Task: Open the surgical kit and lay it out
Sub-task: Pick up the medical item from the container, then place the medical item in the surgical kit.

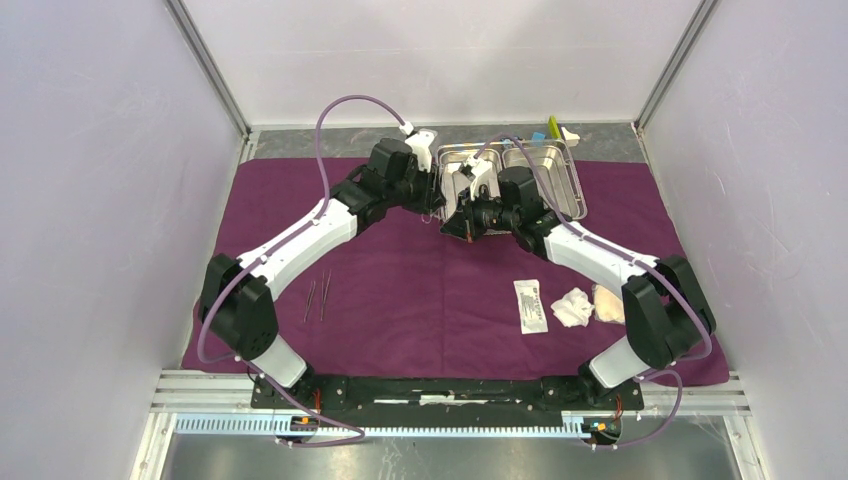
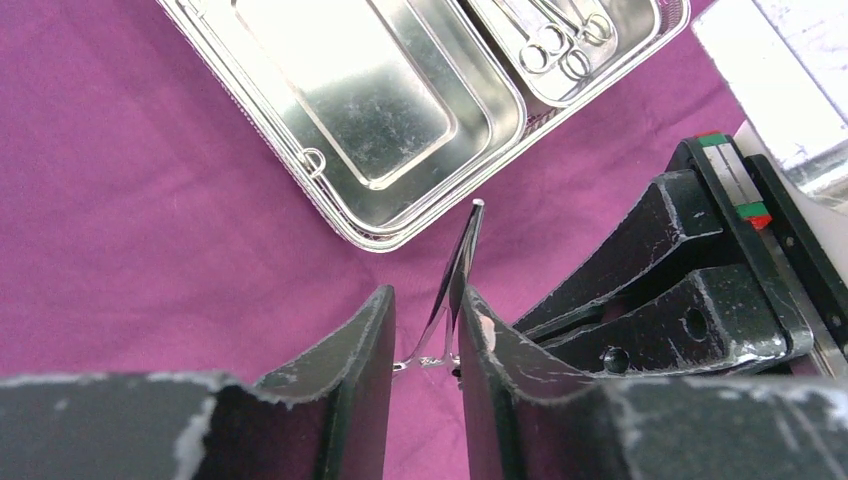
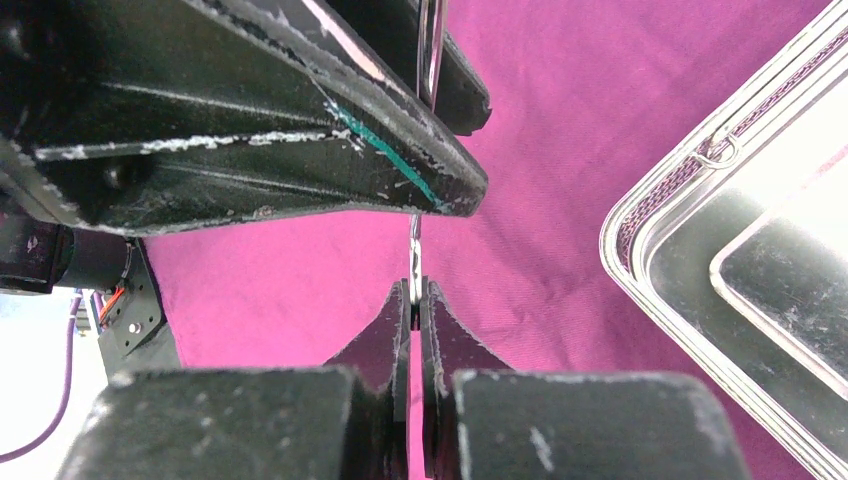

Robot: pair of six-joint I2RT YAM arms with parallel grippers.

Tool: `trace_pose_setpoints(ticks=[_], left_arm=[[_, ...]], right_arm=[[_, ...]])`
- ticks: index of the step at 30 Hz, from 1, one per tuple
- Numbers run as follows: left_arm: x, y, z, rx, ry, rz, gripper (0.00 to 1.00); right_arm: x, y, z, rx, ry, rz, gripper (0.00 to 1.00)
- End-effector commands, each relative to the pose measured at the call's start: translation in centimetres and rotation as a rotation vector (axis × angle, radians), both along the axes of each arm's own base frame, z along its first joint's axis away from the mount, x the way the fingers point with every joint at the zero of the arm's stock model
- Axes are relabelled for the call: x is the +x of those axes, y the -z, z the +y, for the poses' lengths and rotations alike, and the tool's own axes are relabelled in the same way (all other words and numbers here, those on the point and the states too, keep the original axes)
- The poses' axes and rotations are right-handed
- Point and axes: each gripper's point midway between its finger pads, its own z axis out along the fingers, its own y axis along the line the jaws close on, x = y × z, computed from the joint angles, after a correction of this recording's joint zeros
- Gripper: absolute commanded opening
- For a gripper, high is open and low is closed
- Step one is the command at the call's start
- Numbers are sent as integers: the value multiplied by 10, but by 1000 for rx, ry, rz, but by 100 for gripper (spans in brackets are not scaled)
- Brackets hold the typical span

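The plum-purple cloth lies spread over the table. The two-compartment steel tray sits at its far middle, and scissor-handled instruments lie in one compartment. Just in front of the tray my two grippers meet. My right gripper is shut on the ring end of a slim steel instrument. That instrument stands upright between the fingers of my left gripper, leaning on the right-hand finger. The left jaws are narrow but apart, with a gap on the left side.
Two slim steel instruments lie on the cloth at the left. A white flat packet and gauze pads lie at the right front. Small blue and yellow-green blocks sit behind the tray. Walls close in on both sides.
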Motion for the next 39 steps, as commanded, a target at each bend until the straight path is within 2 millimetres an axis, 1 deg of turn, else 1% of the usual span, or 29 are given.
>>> trace_pose_setpoints(ticks=[1, 6, 10, 11, 14, 16, 19, 22, 24, 26, 28, 32, 35, 39], left_arm=[[8, -21, -6, -13, 9, -59, 33], [7, -20, -8, -13, 18, -59, 26], [7, -18, -7, -8, 17, -56, 16], [7, -17, -7, -5, 14, -56, 14], [7, -17, -4, 4, 6, -58, 10], [6, -16, -1, 13, 0, -60, 7], [4, -13, 4, 32, -8, -57, 4], [-3, -6, 12, 53, -15, -44, 2], [-9, 2, 18, 75, -21, -23, 2], [-16, 13, 24, 107, -24, 11, 2], [-27, 25, 31, 134, -22, 63, 3], [-54, 51, 46, 170, -36, 183, 4], [-71, 67, 55, 190, -47, 255, 5], [-97, 87, 56, 165, -41, 386, 6]], right_arm=[[9, -20, 8, 30, -6, -49, 0], [10, -21, 8, 30, -5, -53, 0], [8, -21, 8, 32, -14, -53, 1], [8, -21, 8, 32, -15, -55, 2], [7, -24, 7, 29, -26, -73, 11], [5, -27, 6, 26, -38, -94, 19], [2, -30, 5, 14, -59, -122, 34], [-2, -32, 0, -18, -93, -164, 51], [-5, -32, -4, -44, -122, -202, 59], [-8, -30, -12, -90, -147, -228, 64], [-6, -31, -27, -118, -138, -251, 65], [10, -32, -63, -134, -67, -273, 66], [18, -26, -84, -154, -26, -262, 66], [28, -11, -107, -208, 20, -251, 66]])
